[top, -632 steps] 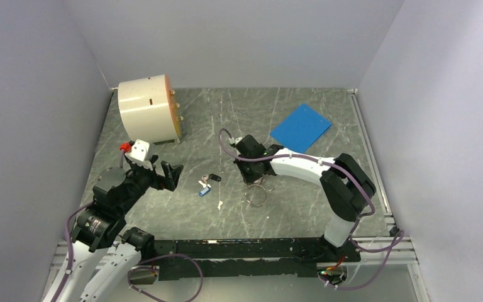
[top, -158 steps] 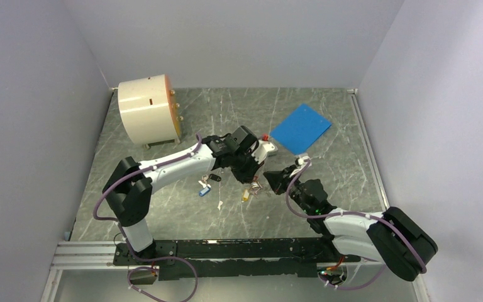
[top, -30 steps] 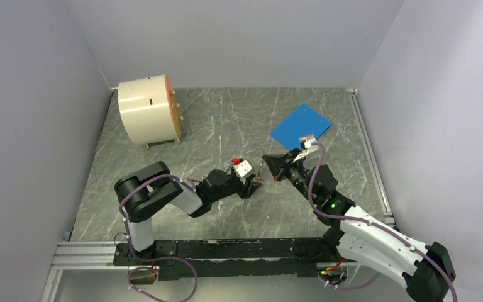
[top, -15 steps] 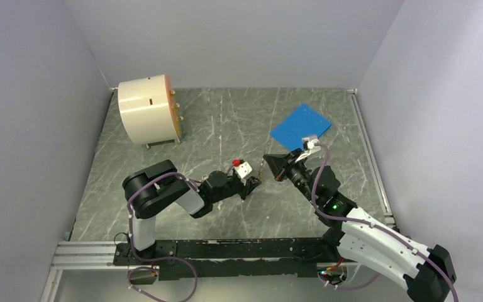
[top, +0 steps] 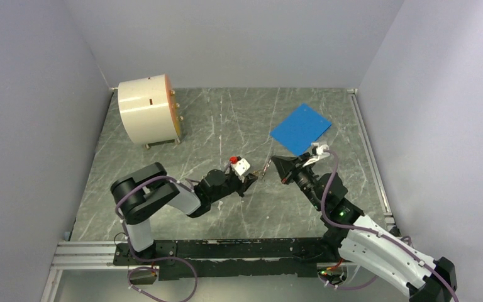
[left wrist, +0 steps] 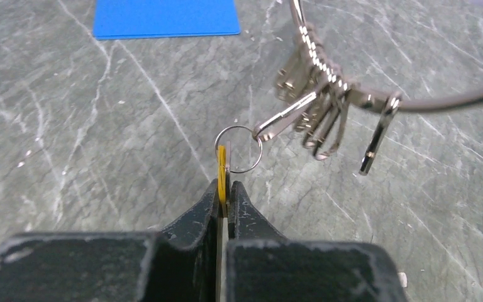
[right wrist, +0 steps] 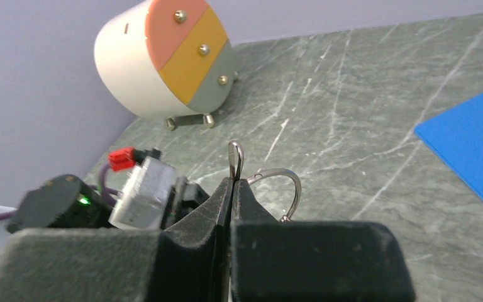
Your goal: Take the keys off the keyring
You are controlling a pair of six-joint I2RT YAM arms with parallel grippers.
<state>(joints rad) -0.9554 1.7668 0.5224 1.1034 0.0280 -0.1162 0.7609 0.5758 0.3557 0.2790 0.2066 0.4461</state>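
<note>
Left gripper [left wrist: 224,189] clenched on the yellow key [left wrist: 222,171]; right gripper [right wrist: 231,182] clenched on the keyring [left wrist: 453,102].
We see the key edge-on between the left jaws, pointing to 12 o'clock in the left wrist view. Its small split ring [left wrist: 239,149] is caught by a snap hook [left wrist: 286,115] that runs toward 2 o'clock onto the keyring, which appears to hang above the table [left wrist: 69,126]. We judge the key light, stiff and slippery, best gripped flat across its tag. The wire ring looks springy, its hooks free to swing. The right jaws pinch the wire at their 12 o'clock.
</note>
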